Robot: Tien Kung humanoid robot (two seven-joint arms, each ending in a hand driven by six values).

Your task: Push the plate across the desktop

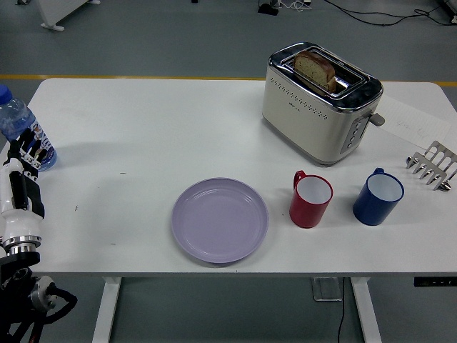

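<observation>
A lilac plate (220, 220) lies flat near the front edge of the white table (143, 121), left of the red mug. My left hand (23, 156) is at the far left edge of the table, well away from the plate, its black fingers spread and holding nothing, right in front of a water bottle (18, 128). The right arm does not show.
A red mug (310, 199) and a blue mug (378, 196) stand right of the plate. A cream toaster (319, 101) with bread in it sits behind them. A metal toast rack (433, 166) and a sheet of paper (413, 123) are at the right edge.
</observation>
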